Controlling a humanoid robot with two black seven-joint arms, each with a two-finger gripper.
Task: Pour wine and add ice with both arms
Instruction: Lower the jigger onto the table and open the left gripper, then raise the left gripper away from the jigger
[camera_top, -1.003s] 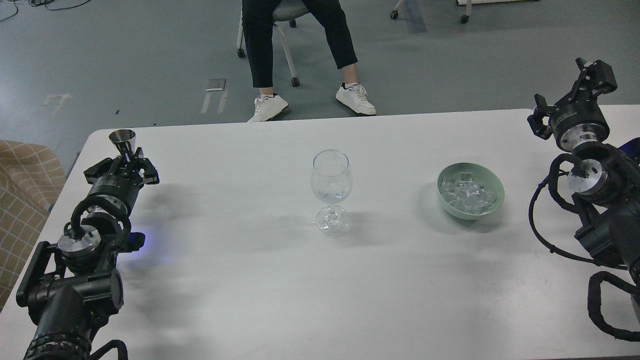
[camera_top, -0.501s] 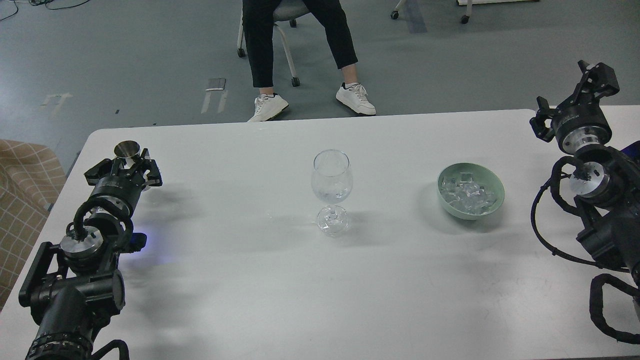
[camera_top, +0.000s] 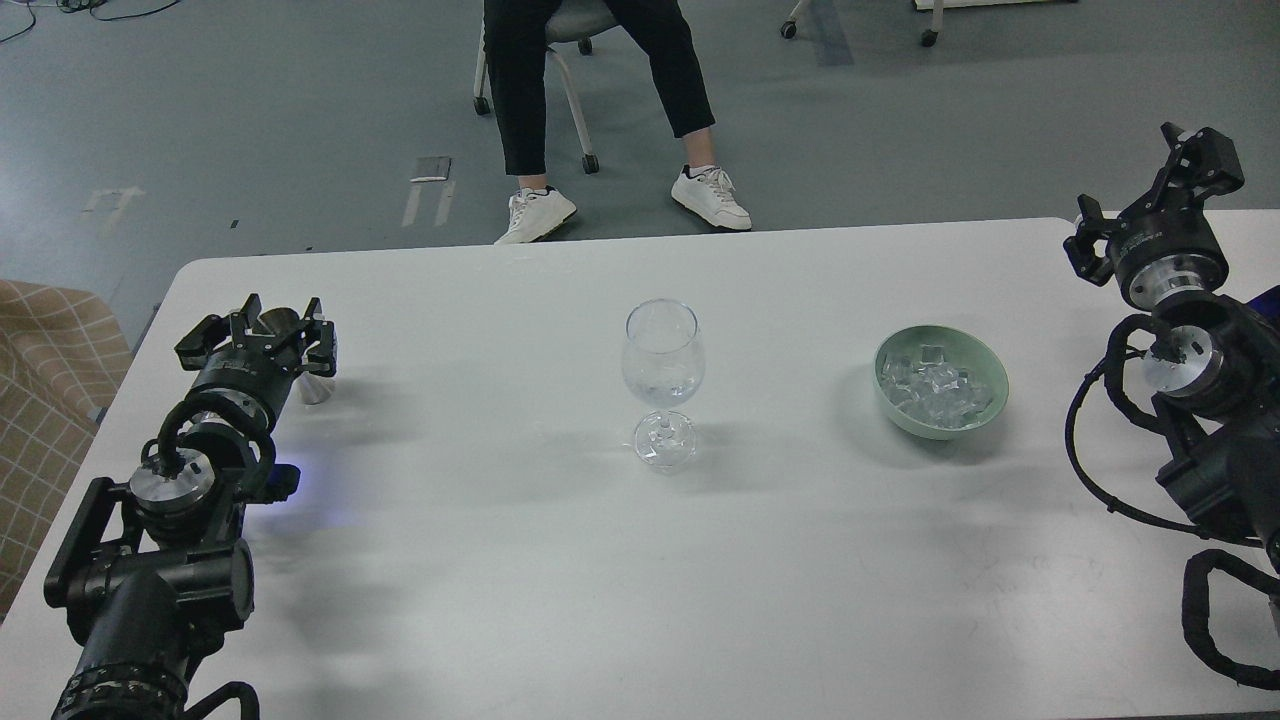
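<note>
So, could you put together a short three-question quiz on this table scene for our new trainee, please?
1. True or false: the wine glass stands upright between the two arms.
2. Where is the ice right now?
A. In the wine glass
B. In the green bowl
C. In the right gripper
3. Fill in: the left gripper sits around a small ____ cup near the table's left edge.

Key: 1 true; 2 B; 3 metal.
</note>
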